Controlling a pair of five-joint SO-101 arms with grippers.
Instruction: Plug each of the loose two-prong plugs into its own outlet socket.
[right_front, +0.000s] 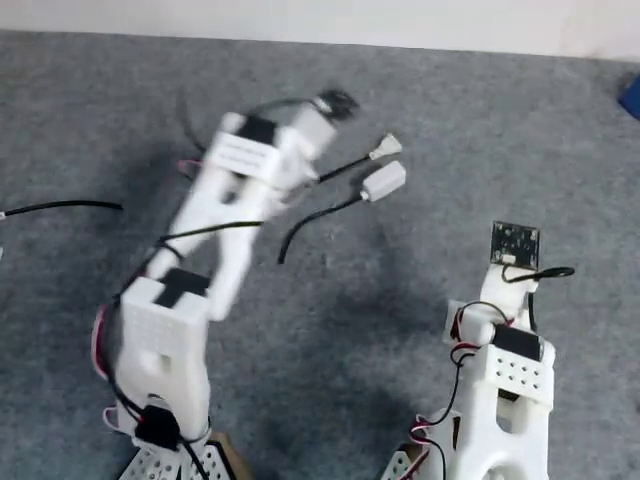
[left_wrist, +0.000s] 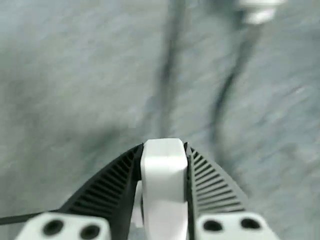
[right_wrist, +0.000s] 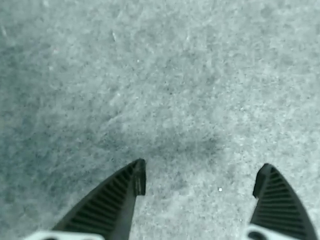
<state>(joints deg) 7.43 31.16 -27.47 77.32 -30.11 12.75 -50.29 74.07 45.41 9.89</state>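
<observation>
My left gripper (left_wrist: 162, 147) is shut on a white plug (left_wrist: 162, 172); its prongs are hidden. In the high view this arm stretches toward the table's far middle, with the left gripper (right_front: 318, 125) close to two white connectors. The larger white block (right_front: 383, 180) and a smaller white connector (right_front: 385, 147) lie on the grey carpet, each trailing a black cord. One of them (left_wrist: 257, 12) shows ahead of the held plug with its cord (left_wrist: 227, 85). My right gripper (right_wrist: 202, 175) is open above bare carpet, nothing between its fingers.
The right arm (right_front: 515, 370) stands at the near right, its wrist camera board (right_front: 515, 240) facing up. A black cable (right_front: 60, 207) runs in from the left edge. A blue object (right_front: 632, 95) sits at the far right edge.
</observation>
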